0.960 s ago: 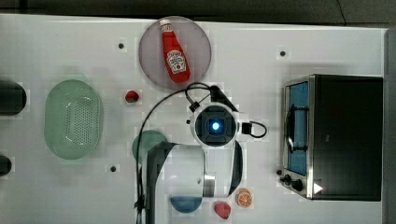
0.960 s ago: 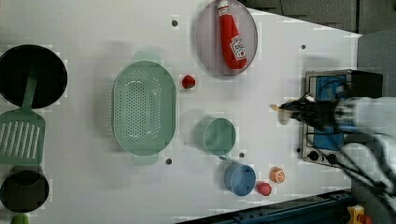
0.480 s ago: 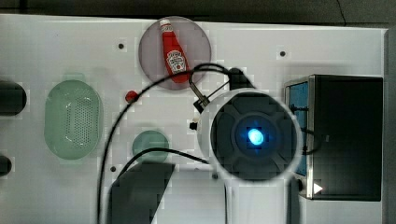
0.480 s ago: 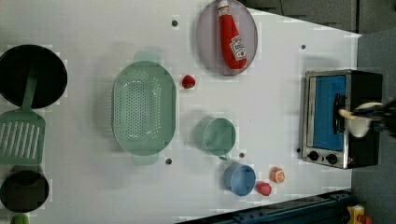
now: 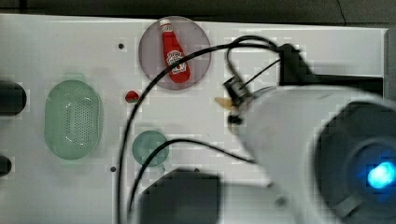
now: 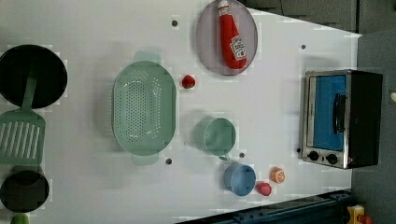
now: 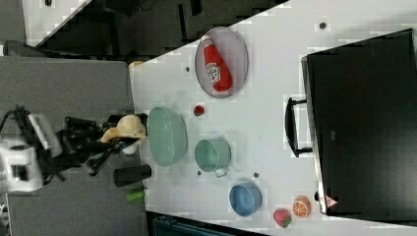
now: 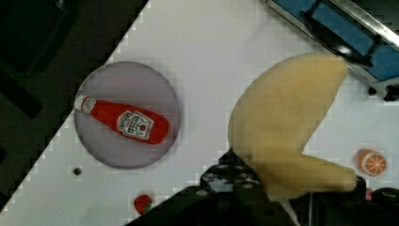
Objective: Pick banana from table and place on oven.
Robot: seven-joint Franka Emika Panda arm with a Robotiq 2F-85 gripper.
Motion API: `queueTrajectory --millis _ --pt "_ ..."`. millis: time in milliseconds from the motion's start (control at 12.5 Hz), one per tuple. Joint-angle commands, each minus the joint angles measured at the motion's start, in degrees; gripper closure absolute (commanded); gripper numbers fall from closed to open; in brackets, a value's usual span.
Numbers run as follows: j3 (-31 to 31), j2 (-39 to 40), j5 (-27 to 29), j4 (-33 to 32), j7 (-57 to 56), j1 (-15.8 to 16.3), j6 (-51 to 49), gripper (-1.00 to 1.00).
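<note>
Fig.: arm raised high above the counter (image 6: pixel 280 107), gripper (image 7: pixel 110 140) pinching the banana (image 7: pixel 125 128).
Right view: arm lies roughly horizontal at the right view's left, off the counter edge, gripper pointing toward the counter w/ banana clamped at its tip, clear of the surface; wrist view: banana (image 8: pixel 287 122) fills the centre, held from below by the dark gripper (image 8: pixel 301 181), hanging over bare counter (image 8: pixel 207 70) betw. the plate (image 8: pixel 113 89) w/ ketchup bottle (image 8: pixel 124 123) and the oven (image 8: pixel 348 42) door; top view: white arm body looms close to the camera, banana tip (image 5: pixel 224 101) just showing beside it, right of the plate (image 5: pixel 198 42); left view: oven (image 6: pixel 343 119) stands at the left view's right, top bare, nothing resting on it.
</note>
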Motion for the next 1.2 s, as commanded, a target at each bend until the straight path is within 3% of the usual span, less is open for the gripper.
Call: queueTrajectory --millis 80,480,800,1200 --pt "-9.37 9.16 -1.63 0.1 -13.46 -2.67 0.43 0.58" --pt "-24.38 17.06 -1.54 0.77 -37.95 -4.1 12.53 0.58" --pt "-28.75 22.98 0.63 0.68 -42.78 -4.33 12.71 0.53" --pt "-28.54 24.8 1.09 0.68 -42.78 -4.24 14.72 -0.57"
